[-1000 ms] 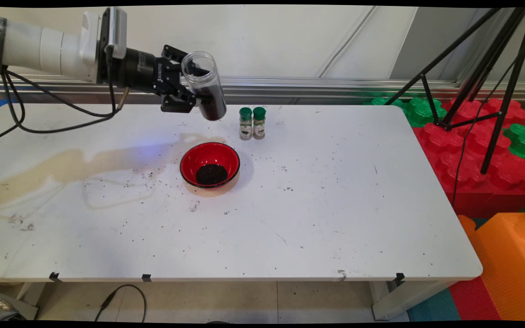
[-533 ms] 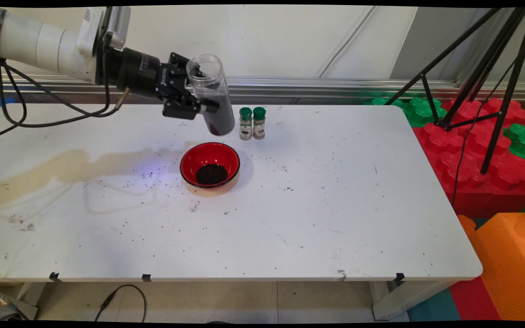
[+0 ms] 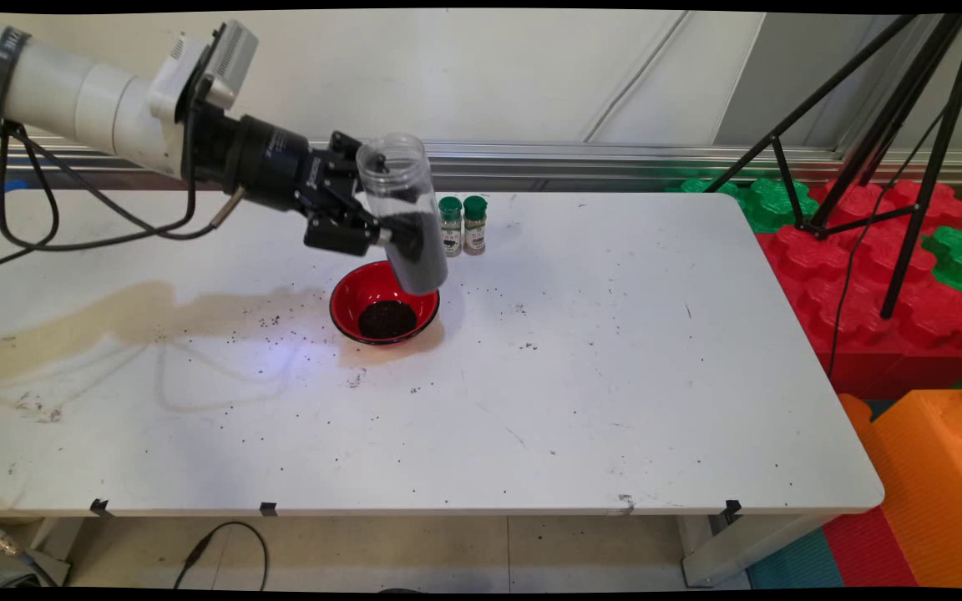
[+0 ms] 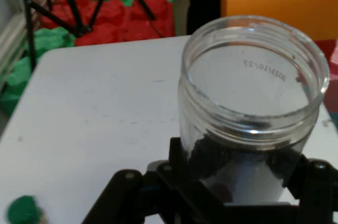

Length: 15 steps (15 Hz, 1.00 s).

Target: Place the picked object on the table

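My gripper is shut on a clear plastic jar, lidless and about half full of dark grains. The jar stands nearly upright, its mouth up, hanging just above the right rim of a red bowl that holds a heap of the same dark grains. In the hand view the jar fills the right half, open mouth toward the camera, with my gripper closed around its lower part. Two small green-capped spice bottles stand just behind the jar; one green cap shows at the hand view's lower left.
Dark grains lie scattered over the white table, and the arm's brownish shadow falls left of the bowl. Right of the table are red, green and orange foam blocks and a black tripod. Black cables hang from the arm.
The gripper has carried the jar toward the main camera and to the right, from above the table behind the bowl to just over the bowl's right rim. The jar has turned closer to upright.
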Available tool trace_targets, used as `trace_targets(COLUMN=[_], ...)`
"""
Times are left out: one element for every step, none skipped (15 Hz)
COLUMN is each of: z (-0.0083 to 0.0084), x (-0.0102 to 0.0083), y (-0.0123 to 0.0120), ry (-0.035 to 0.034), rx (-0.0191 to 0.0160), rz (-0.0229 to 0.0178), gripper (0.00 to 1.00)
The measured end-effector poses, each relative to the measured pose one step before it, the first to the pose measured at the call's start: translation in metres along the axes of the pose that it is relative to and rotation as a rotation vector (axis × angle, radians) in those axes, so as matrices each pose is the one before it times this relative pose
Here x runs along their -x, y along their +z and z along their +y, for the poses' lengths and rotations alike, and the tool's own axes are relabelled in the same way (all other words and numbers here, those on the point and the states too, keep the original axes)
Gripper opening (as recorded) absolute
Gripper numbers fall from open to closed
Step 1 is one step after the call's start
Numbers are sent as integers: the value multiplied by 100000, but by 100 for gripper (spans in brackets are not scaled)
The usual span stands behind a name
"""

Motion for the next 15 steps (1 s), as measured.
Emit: trace_targets(z=[406, 266, 403, 481, 441, 390, 246, 371, 248, 362, 222, 333, 191, 304, 365], x=[142, 115, 190, 298, 304, 294, 213, 326, 239, 353, 243, 370, 239, 366, 505], y=[303, 212, 327, 394, 415, 355, 240, 363, 223, 364, 250, 356, 232, 339, 413], ry=[-688, -393, -538, -518, -411, -415, -294, -371, -276, -306, -124, -187, -34, 35, -75], rx=[1554, 952, 1404, 1380, 1274, 1035, 644, 938, 545, 914, 587, 839, 525, 772, 751], rz=[-39, -52, -112, -208, -311, -358, -249, -440, -328, -531, -387, -547, -348, -546, -773], gripper=[0, 0, 0, 0, 0, 0, 0, 0, 0, 0, 0, 0, 0, 0, 0])
